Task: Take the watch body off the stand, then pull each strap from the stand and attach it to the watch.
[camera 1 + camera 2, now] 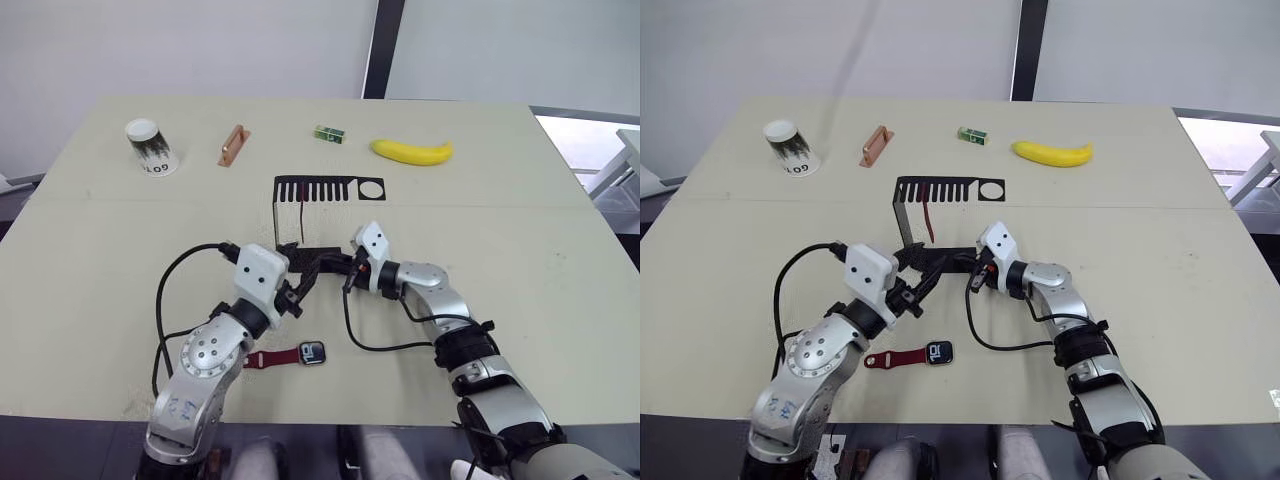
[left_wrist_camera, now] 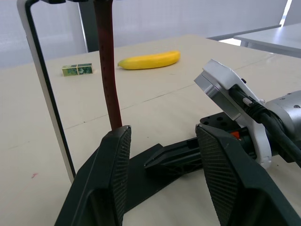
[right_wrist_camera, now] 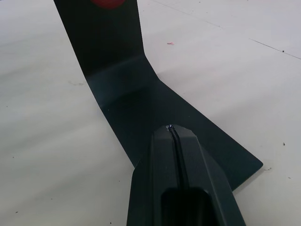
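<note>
Nearest on the pale beige table (image 1: 560, 300) lies the small rounded-square watch body with a dark screen and silvery-grey rim (image 1: 313, 352), light marks on its face too small to read. One narrow dark red strap (image 1: 272, 357) is joined to it and runs flat toward the robot's left, so the pair's long axis lies across the table.

Just beyond, the left claw (image 2: 162, 155) has its two black fingers spread apart, holding nothing, either side of the base of the thin black sheet-metal stand (image 1: 300, 215). The right claw (image 3: 173, 136) has its fingers pressed together, with the tip resting over the stand's flat base from the other side. A black cable loops on the table beside each arm.

The second dark red strap (image 2: 107, 70) hangs straight down from the stand's comb-slotted top plate, long axis vertical, its lower end just beyond the left claw's finger.

Farthest, in a row from left to right: a tipped white paper cup (image 1: 150, 146) with dark print reading roughly "6010" upside down, a small copper-brown block (image 1: 233, 144), a small green block (image 1: 329, 133) and a yellow banana (image 1: 412, 151).
</note>
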`<state>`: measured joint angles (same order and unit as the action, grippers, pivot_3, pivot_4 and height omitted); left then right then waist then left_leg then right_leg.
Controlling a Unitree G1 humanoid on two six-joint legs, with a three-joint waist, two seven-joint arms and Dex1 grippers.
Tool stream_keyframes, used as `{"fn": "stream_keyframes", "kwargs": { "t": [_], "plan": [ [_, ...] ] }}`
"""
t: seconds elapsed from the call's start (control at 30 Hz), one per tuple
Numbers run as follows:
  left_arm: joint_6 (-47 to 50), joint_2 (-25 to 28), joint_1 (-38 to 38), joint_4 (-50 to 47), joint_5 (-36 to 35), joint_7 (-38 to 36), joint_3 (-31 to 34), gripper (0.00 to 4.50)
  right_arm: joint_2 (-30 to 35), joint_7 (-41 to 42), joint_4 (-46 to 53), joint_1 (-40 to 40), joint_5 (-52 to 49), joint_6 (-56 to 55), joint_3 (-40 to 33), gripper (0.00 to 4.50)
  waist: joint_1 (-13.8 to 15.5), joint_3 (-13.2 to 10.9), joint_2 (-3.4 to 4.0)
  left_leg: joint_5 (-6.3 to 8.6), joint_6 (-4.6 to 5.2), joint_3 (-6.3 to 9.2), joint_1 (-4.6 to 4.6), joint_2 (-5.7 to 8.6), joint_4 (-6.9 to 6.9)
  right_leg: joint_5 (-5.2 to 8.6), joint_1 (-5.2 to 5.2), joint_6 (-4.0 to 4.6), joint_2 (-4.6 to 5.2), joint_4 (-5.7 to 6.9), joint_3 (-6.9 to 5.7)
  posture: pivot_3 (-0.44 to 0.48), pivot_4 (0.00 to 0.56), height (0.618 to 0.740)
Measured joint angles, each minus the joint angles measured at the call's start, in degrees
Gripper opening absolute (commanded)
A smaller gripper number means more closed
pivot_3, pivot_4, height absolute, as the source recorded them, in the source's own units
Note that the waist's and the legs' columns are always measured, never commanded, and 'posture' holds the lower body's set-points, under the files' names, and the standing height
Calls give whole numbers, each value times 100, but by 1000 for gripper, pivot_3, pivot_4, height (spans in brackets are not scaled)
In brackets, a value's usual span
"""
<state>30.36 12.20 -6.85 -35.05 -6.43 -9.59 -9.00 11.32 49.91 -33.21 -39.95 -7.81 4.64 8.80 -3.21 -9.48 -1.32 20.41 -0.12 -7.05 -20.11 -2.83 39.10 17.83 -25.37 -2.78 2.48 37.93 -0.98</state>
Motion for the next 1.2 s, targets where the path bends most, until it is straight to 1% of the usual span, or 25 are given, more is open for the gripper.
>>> {"fn": "stream_keyframes", "kwargs": {
  "t": [0.13,0.27,0.5,0.73,0.93,1.0,1.2],
  "plan": [
    [-103,-91,-147,301,351,222,-89,2249,-11,61,-34,-32,0,32,1,0,3,1,-1,0,0,-1,-1,0,0,0,0,0,0,1,0,0,150,739],
    [-317,-380,-231,567,607,460,-170,2249,-49,69,-103,-93,4,50,10,0,6,2,-2,0,0,0,1,-1,0,0,0,0,0,1,0,0,150,739],
    [-613,-492,-456,1067,767,515,-182,2249,-66,87,-69,-110,3,169,34,0,6,2,-2,-1,-1,-1,0,-1,0,0,0,0,0,1,0,0,150,739],
    [-893,-802,-809,1587,920,702,-116,2249,-65,111,-10,-86,2,203,73,0,12,2,-2,-2,-1,-1,0,-1,0,0,0,0,1,0,-1,0,150,739],
    [-1113,-901,-927,1880,1028,704,-145,2249,-65,112,23,-57,1,206,75,0,14,2,-2,-2,0,-1,0,0,0,0,0,0,1,0,-2,0,150,739],
    [-1188,-932,-1083,2064,1060,711,-139,2249,-68,112,35,-46,1,206,80,0,19,3,-3,-2,0,-1,0,0,1,0,0,0,1,0,-2,0,150,739],
    [-1391,-1093,-1310,2321,1187,889,-99,2249,-67,112,75,-19,1,206,97,0,18,3,-3,-2,0,-1,1,-1,1,0,0,-1,1,2,-3,0,150,739]
  ]
}}
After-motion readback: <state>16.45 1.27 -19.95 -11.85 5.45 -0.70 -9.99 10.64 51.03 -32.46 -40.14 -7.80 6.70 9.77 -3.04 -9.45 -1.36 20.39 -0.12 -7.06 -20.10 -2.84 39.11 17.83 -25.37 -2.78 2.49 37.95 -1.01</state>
